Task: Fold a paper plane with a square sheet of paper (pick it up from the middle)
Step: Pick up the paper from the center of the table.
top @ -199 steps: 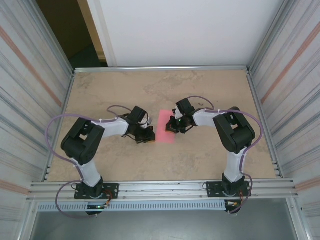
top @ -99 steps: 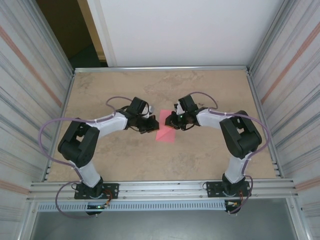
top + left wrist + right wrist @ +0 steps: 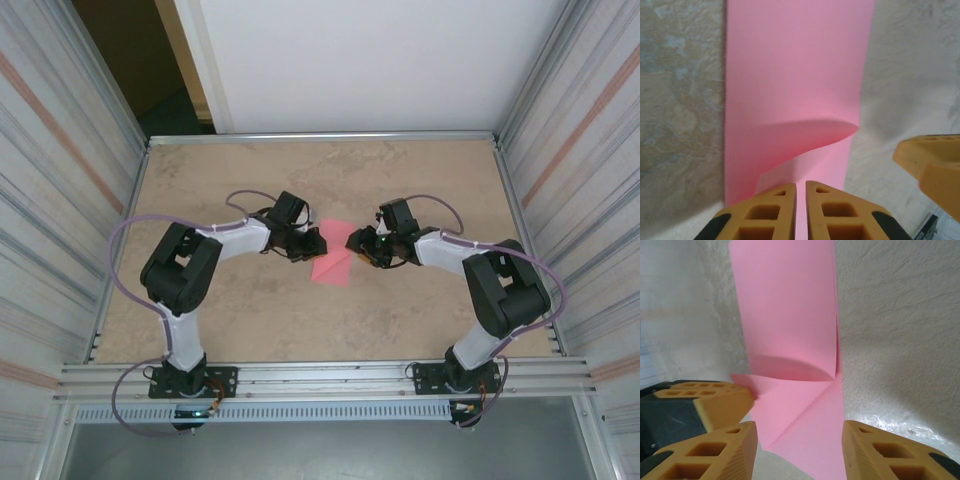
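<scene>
Mid-fold, it seems: left fingers (image 3: pixel 767 212), barely parted, are hovering by a raised flap of the square sheet of paper (image 3: pixel 795 70); right fingers (image 3: pixel 885 450) are gaping, holding nothing; next is likely pressing the crease flat.

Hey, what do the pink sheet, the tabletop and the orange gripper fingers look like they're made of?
Pink sheet: thin matte paper; it curls softly and holds a sharp crease.
Tabletop: mottled beige with a stone look, possibly laminate; it shows a slight sheen in the right wrist view.
Gripper fingers: matte orange, probably moulded or printed plastic or rubber, with open cutouts.
</scene>
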Tool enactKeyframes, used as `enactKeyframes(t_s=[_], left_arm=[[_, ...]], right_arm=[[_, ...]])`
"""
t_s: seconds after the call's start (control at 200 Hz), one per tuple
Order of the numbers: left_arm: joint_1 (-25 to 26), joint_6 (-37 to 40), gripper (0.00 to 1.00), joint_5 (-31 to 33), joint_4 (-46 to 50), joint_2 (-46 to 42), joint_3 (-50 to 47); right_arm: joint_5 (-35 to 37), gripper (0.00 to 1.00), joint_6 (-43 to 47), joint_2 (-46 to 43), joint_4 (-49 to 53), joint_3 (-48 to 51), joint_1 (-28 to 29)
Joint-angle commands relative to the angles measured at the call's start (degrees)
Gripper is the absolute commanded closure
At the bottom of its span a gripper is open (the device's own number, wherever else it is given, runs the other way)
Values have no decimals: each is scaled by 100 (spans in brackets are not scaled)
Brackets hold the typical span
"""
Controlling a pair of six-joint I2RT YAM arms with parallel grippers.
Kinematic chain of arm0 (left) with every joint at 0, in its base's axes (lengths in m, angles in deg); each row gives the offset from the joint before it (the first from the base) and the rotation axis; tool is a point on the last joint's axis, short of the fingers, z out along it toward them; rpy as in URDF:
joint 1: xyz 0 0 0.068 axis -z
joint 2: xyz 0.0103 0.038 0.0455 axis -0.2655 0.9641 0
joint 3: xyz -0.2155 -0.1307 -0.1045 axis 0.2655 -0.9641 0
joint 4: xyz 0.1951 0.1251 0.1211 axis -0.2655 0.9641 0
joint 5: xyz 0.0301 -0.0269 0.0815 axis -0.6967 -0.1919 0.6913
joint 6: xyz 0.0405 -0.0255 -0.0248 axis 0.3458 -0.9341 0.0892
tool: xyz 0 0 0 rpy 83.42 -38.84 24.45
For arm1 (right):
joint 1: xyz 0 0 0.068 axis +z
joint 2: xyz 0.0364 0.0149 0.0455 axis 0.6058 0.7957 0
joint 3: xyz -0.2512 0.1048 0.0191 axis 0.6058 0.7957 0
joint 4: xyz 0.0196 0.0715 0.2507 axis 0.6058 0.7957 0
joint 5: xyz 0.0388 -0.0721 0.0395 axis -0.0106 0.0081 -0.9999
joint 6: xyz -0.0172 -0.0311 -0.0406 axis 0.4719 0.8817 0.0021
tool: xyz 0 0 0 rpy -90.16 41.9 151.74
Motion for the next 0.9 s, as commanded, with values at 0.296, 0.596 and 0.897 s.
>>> enactKeyframes(t_s=[0.296,0.596,0.897], left_arm=[[-146,-615,82,244,-256,125,-311],[-153,-836,82,294,-305,119,-554],[-165,-948,83,228,-366,123,-609]], right_arm=[[-122,51,-587,398,-516,-17,170],[-193,54,-688,630,-596,-153,267],[-276,64,-731,844,-718,-245,342]])
